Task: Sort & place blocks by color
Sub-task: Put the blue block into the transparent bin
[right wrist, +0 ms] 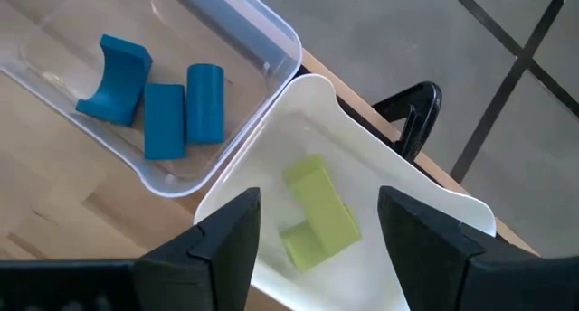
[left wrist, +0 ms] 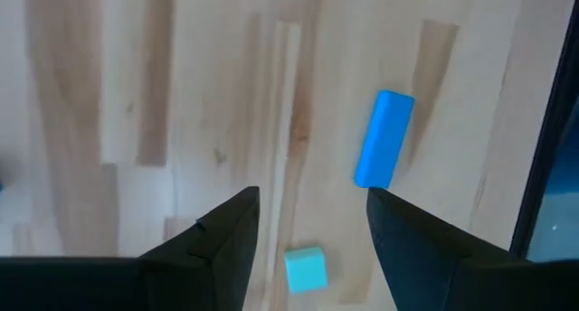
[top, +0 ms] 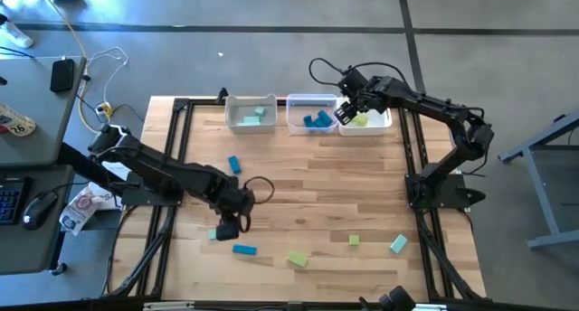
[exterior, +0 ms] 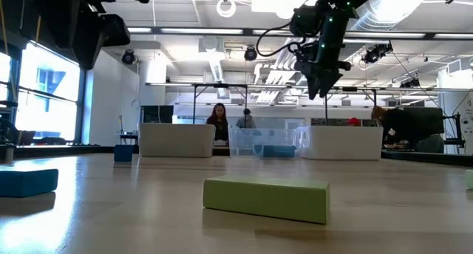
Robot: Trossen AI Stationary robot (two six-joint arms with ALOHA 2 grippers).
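My left gripper (top: 226, 228) hangs open above the table near its near-left part. In its wrist view (left wrist: 312, 198) a pale teal cube (left wrist: 305, 268) lies on the wood below the gap between the fingers, and a blue bar (left wrist: 384, 137) lies flat beyond it. My right gripper (top: 346, 112) is open and empty over the rightmost bin (top: 384, 123) at the far edge. Yellow-green blocks (right wrist: 317, 212) rest on that bin's floor under the open fingers (right wrist: 317, 202). Blue blocks (right wrist: 167, 108) lie in the middle bin (top: 298, 123), and pale teal ones (top: 256, 118) in the left bin.
Loose on the table are a blue block (top: 234, 164), a blue bar (top: 244, 250), a yellow-green bar (top: 298, 258), a yellow-green cube (top: 354, 240) and a pale teal block (top: 398, 244). Dark rails (top: 176, 148) run along both sides. People sit beyond the table (exterior: 219, 121).
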